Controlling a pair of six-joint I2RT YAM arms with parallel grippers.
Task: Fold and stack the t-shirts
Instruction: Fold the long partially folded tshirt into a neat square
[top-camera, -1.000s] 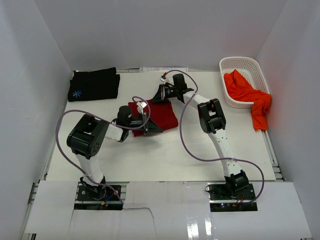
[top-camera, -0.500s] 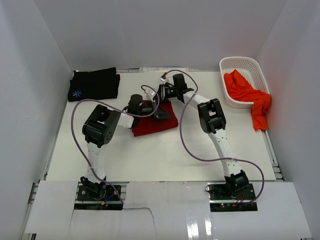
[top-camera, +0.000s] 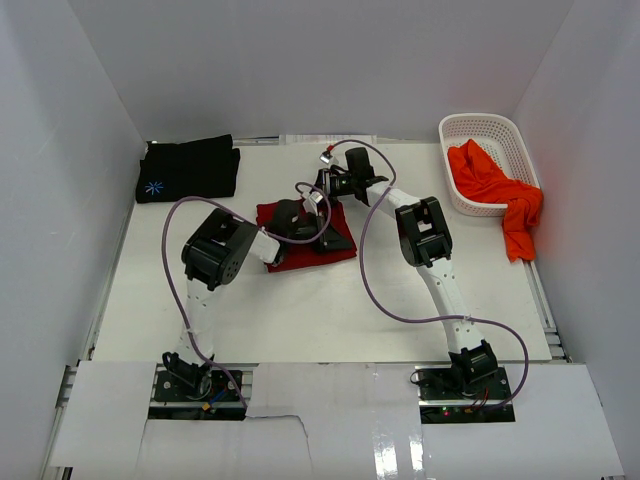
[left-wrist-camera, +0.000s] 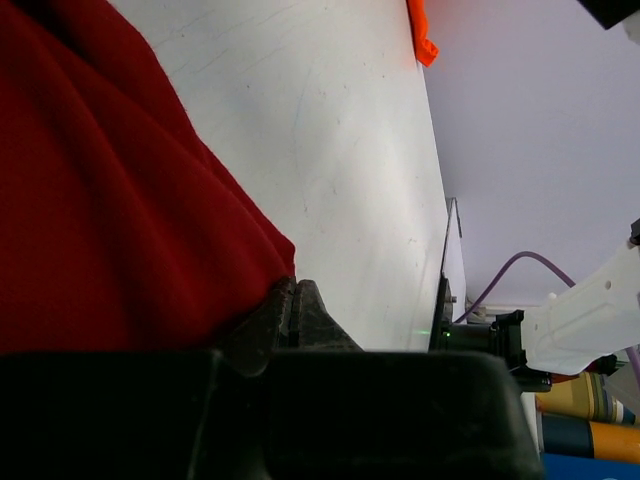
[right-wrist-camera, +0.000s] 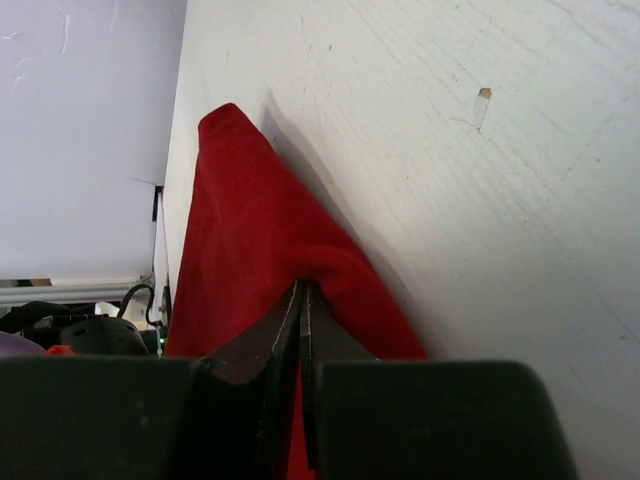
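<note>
White slotted plastic basket (top-camera: 480, 118) at two o'clock holds bright orange-red cloth t-shirt (top-camera: 478, 172), spilling over; left gripper (left-wrist-camera: 295, 300) smooths and right gripper (right-wrist-camera: 303, 300) clamps plain dark red cloth t-shirt (top-camera: 335, 252)

White table (top-camera: 330, 310): folded black t-shirt (top-camera: 190, 168) with a small blue print at the far-left corner, dark red t-shirt (top-camera: 298, 259) flat near the middle, white slotted basket (top-camera: 480, 122) at the far-right corner. Orange-red t-shirt (top-camera: 485, 178) lies in the basket, one end draped over the rim onto the tabletop.
</note>
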